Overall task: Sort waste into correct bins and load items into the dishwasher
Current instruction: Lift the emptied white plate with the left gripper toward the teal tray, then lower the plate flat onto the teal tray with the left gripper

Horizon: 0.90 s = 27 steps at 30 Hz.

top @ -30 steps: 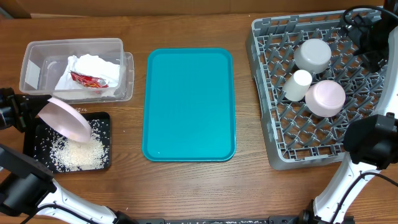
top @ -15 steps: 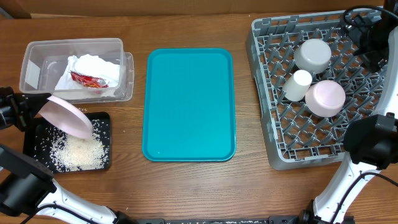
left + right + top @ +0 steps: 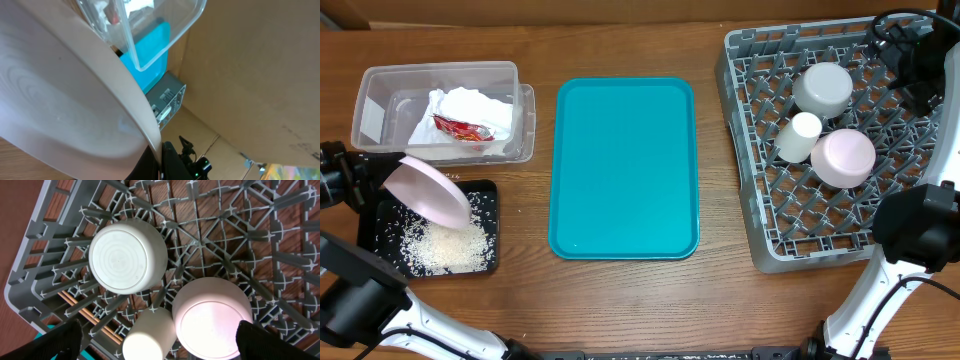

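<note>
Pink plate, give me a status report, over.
Left gripper shut on plate, tilted over black tray, rice lying in it. Right gripper open above dish rack, holding nothing. Teal tray lies between plate and rack.

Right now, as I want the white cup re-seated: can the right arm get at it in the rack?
Probably yes. The right pincer hangs open and empty above the rack, with the white cup uncovered below it. The grey bowl and pink bowl crowd its sides.
</note>
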### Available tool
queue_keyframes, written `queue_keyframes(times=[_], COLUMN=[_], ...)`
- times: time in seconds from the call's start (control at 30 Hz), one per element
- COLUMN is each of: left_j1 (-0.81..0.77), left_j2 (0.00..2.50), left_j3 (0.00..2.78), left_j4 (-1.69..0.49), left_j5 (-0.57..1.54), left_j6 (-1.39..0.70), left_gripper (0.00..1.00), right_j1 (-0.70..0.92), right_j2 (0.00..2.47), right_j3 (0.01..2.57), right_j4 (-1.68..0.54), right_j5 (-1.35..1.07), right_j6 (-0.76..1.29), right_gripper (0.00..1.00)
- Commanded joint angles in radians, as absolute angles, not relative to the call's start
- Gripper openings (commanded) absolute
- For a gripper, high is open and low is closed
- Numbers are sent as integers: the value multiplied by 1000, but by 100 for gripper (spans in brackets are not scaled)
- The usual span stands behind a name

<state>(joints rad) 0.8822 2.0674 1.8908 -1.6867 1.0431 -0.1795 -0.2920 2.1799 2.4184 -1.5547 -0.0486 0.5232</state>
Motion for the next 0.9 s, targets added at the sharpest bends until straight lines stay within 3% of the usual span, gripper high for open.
queue_keyframes(times=[0.0, 0.43, 0.7, 0.87], left_j1=[828, 488, 128, -145], left_j2=[1958, 1782, 1787, 1814], left_j3=[1887, 1887, 1887, 1887], left_j4=[-1691, -1651, -1467, -1324], left_j5=[1063, 891, 570, 264], left_j6=[-172, -378, -597, -723], left_gripper=[4, 4, 4, 4], right_j1=[-290, -290, -290, -290], right_j2=[2173, 2173, 2173, 2173], right_j3=[2415, 2415, 2415, 2415], right_j4=[-1550, -1549, -1550, -1550], right_j5=[-54, -54, -54, -54], right_j6=[525, 525, 525, 525], right_gripper=[100, 100, 100, 100])
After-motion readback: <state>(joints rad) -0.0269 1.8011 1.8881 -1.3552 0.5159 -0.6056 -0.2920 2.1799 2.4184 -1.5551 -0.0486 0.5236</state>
